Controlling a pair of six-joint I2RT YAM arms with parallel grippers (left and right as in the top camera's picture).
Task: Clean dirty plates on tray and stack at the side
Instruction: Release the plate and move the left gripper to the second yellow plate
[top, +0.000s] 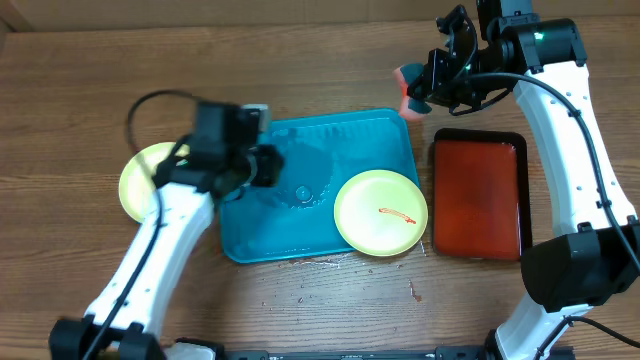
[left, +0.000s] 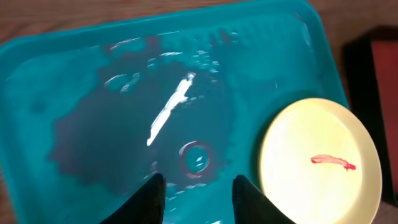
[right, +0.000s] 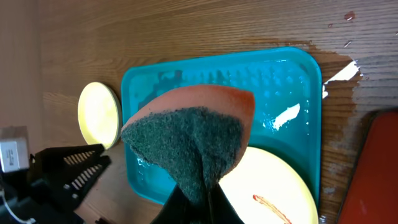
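Left gripper (left: 198, 200) hangs low over the wet teal tray (left: 62, 93). Its two fingers are part way open, with nothing between them. Right gripper (right: 198, 208) is squeezed tight on a sponge (right: 186, 134) that is orange with a rough green side. It is off the tray, up in the top right of the overhead view. One yellow-green plate (top: 380, 212) with a red smear (top: 397, 215) lies in the tray's lower right corner. Another yellow-green plate (top: 135, 185) lies on the wooden table (top: 80, 80), just left of the tray. A red tray (top: 478, 195) sits to the right.
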